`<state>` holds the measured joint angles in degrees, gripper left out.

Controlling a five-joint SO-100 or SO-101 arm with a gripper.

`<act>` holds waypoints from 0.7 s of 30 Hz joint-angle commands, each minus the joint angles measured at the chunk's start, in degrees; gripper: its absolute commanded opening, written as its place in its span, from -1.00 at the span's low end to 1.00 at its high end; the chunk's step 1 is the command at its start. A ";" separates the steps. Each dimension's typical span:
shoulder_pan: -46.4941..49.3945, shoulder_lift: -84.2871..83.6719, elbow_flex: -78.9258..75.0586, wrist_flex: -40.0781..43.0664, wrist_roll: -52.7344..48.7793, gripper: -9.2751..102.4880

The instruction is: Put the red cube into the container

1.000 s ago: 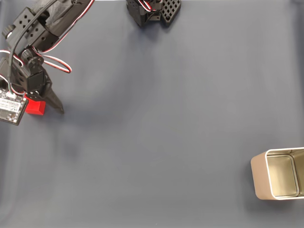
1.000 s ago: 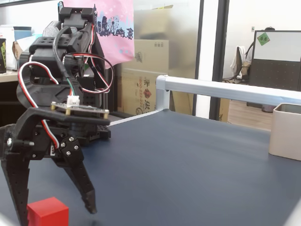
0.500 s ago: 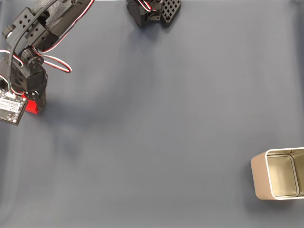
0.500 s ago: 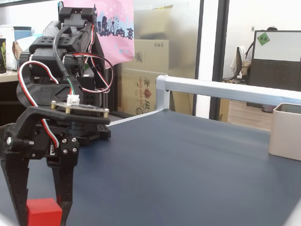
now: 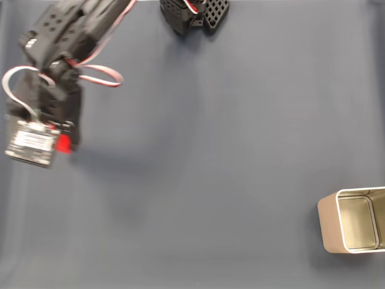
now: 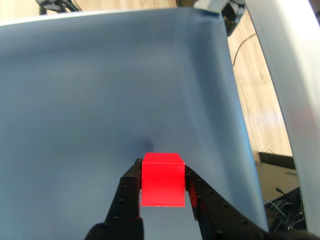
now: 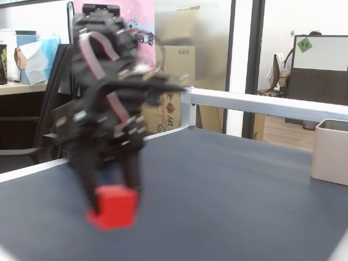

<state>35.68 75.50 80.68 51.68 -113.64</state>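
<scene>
The red cube (image 6: 162,179) is clamped between the two black fingers of my gripper (image 6: 162,175), which is shut on it. In a fixed view from the side the red cube (image 7: 114,206) hangs above the dark table under the blurred gripper (image 7: 111,190). From above, a sliver of the red cube (image 5: 64,143) shows beside the gripper (image 5: 60,141) at the far left. The container (image 5: 328,226), a beige-gold tin with a shiny inside, stands open at the lower right edge. The same container (image 7: 328,157) shows at the right in the side view.
The arm's black base (image 5: 192,13) sits at the table's top edge. An aluminium rail (image 7: 261,103) borders the far side of the table. The dark blue surface (image 5: 210,156) stretches between the gripper and the tin.
The gripper closed on the red cube and has lifted it off the table, shifting slightly right; the arm is blurred with motion. The tin has not moved.
</scene>
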 commanded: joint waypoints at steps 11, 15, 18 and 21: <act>-33.40 13.80 -7.73 8.44 16.44 -0.83; -42.45 12.48 -13.27 9.67 21.09 -0.83; -48.08 10.46 -18.02 9.76 24.26 -0.83; -52.82 6.77 -24.43 9.84 27.51 -0.83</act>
<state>-14.06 82.97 63.72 61.17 -88.86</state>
